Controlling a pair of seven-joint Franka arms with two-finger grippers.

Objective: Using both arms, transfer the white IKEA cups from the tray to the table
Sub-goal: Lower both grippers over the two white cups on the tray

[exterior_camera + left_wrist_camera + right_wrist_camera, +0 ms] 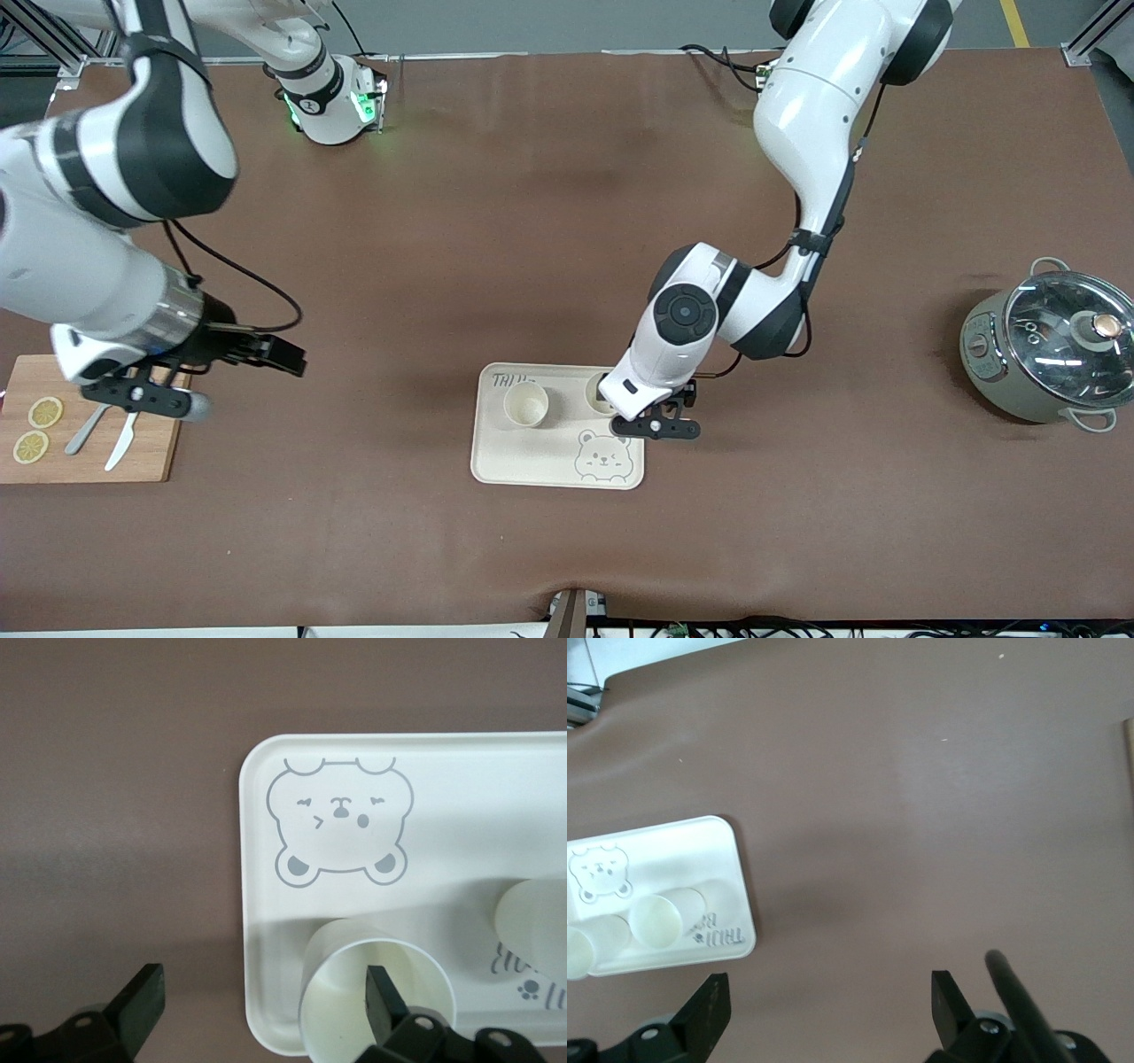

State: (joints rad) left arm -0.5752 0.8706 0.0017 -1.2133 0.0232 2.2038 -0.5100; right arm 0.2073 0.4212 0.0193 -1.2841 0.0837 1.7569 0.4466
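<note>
- Left gripper point(657, 424) down at the bear tray point(514, 456), at the tray edge toward the left arm's end; fingers spread wide, straddling the wall of one white IKEA cup point(599, 396) without pinching it.
- Only in the left wrist view: one finger point(383, 997) inside that cup point(354, 992), the other finger point(140, 997) outside over the brown table point(115, 815). Front view hides this under the wrist.
- Right gripper point(168, 399) raised over the table beside the wooden cutting board point(151, 452) at the right arm's end, waiting; released, fingers apart with nothing between them, plain in the right wrist view point(828, 1005).
- Nearest the front camera on the tray: the printed bear face point(602, 456).
- Farther from the camera, both cups upright on the tray, side by side; second cup point(527, 404) standing free toward the right arm's end, beside the tray's lettering.
- Right wrist view shows part of the tray point(735, 868) with both cups point(660, 919), well apart from that gripper.
- On the cutting board: two lemon slices point(44, 412), two knives.
- Lidded pot point(1050, 350) at the left arm's end, seen in the front view alone.
</note>
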